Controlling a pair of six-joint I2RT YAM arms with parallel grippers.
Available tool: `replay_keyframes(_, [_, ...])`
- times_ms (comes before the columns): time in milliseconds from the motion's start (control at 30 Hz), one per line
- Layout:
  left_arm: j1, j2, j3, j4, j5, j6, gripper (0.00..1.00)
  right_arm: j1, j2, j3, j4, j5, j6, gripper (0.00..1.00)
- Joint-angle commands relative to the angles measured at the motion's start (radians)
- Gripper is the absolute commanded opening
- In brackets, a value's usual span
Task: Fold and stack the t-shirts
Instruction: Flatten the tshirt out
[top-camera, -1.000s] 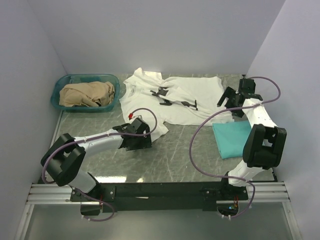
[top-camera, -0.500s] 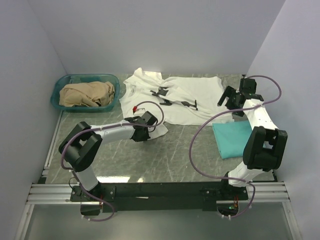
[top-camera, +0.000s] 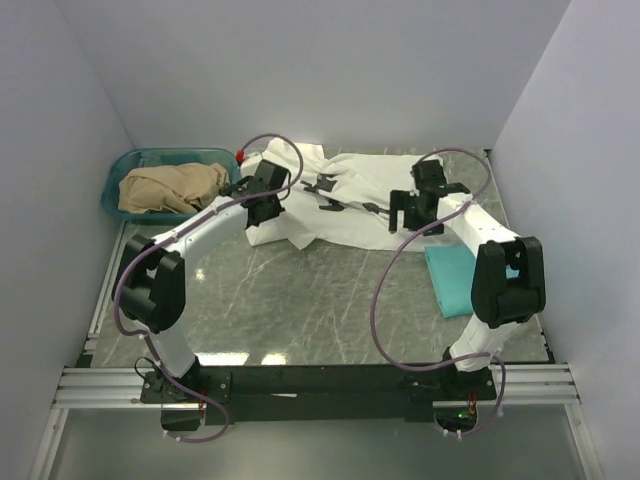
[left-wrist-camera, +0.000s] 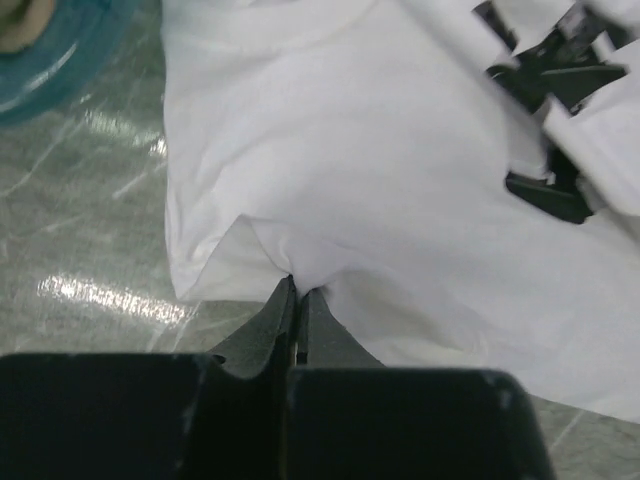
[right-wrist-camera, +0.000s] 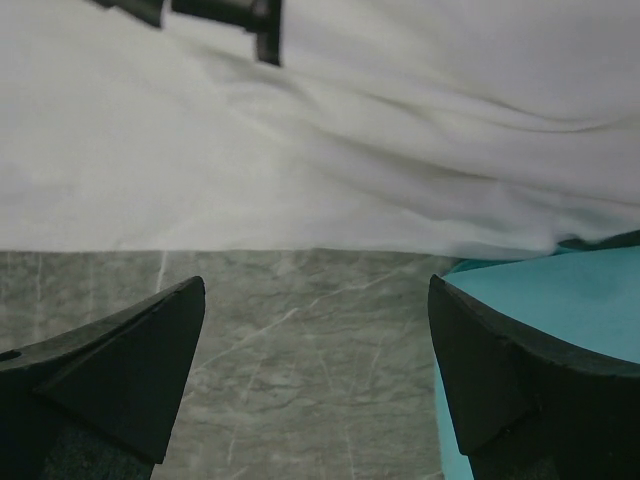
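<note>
The white t-shirt (top-camera: 350, 190) with a black print lies spread at the back of the table, its near-left part folded over. My left gripper (top-camera: 267, 203) is shut on a pinch of its white cloth (left-wrist-camera: 330, 180). In the left wrist view the jaws (left-wrist-camera: 297, 286) meet with fabric bunched at their tips. The teal-green t-shirt (top-camera: 458, 280) lies folded at the right. My right gripper (top-camera: 411, 208) hangs open over the bare table at the white shirt's near edge. The right wrist view shows its fingers (right-wrist-camera: 130, 370) wide apart, with the teal shirt (right-wrist-camera: 540, 300) at the right.
A teal plastic basket (top-camera: 118, 168) holding tan cloth (top-camera: 172, 187) stands at the back left, close to the left gripper. Walls enclose the table on three sides. Grey marbled tabletop (top-camera: 330, 300) shows in front of the shirts.
My left gripper shut on the white shirt's near-left corner and carried it back and left, folding the cloth over. My right gripper swung left from the far right edge, staying open.
</note>
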Motion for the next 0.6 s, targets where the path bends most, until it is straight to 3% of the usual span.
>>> replay_keyframes(0, [0.045,-0.029,0.104,-0.012,0.003,0.044,0.01,0.062,0.0,0.01,-0.013,0.029,-0.026,0.98])
replay_keyframes(233, [0.106,-0.069,0.144,-0.027,-0.009,0.057,0.01,0.098,0.086,0.014,0.023,-0.016,0.0,0.98])
replay_keyframes(567, [0.147,-0.227,-0.027,-0.038,-0.063,0.012,0.01,0.148,0.178,0.049,0.048,-0.011,0.041,0.97])
